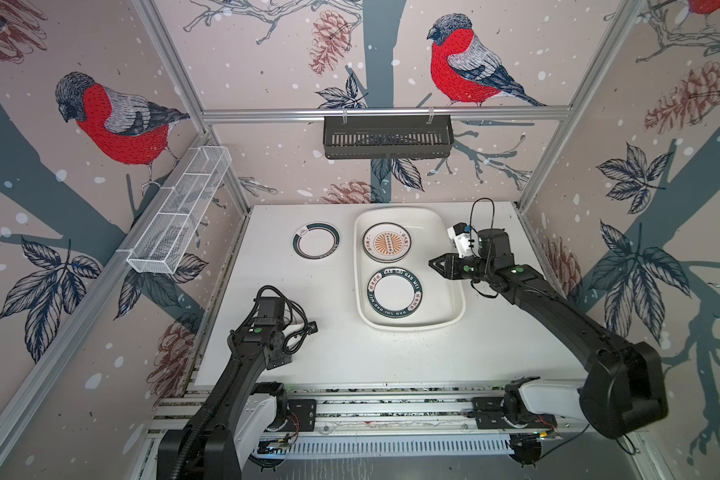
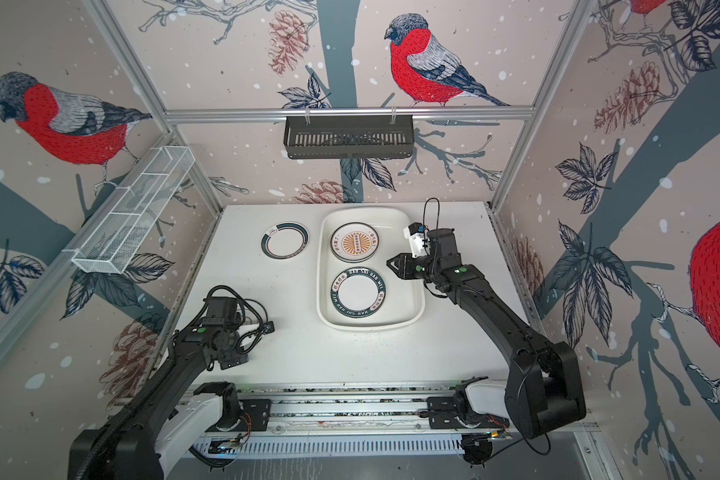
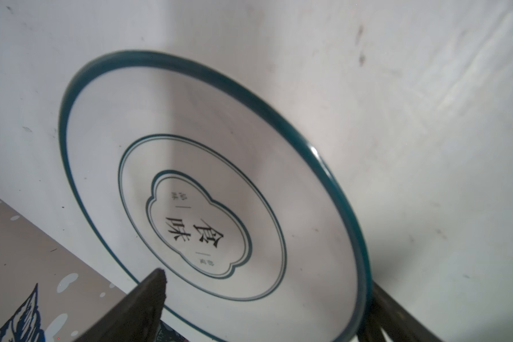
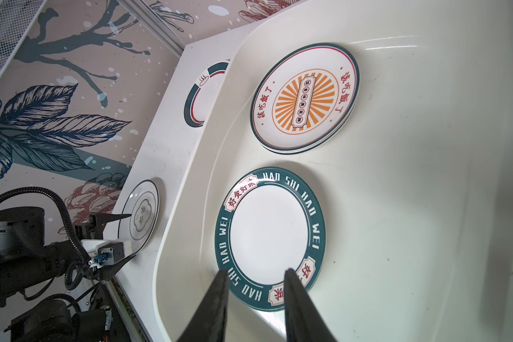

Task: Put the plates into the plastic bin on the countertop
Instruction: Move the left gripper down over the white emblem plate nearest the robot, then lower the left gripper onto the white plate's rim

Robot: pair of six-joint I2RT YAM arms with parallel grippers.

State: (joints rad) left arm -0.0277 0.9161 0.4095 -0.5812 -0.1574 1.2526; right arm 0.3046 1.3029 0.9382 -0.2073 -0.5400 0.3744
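Risk of clover plate [image 3: 214, 201] skidding on counter [image 3: 427, 118] under left claw [image 3: 270, 290], spread wide astride its rim; right claw [image 4: 256, 271] parted, empty, over plastic bin [image 4: 427, 207].

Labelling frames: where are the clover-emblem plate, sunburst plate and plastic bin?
clover-emblem plate [image 3: 202, 228], left wrist view, centre emblem.
sunburst plate [image 1: 386, 244], in a top view, orange centre.
plastic bin [image 1: 441, 299], in a top view, bare floor.

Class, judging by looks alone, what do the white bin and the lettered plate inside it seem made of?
The white bin: likely plastic, smooth satin finish, rounded moulded rim, soft highlights. The lettered plate: glossy glazed ceramic or melamine; shiny printed rim, look leaves it open.
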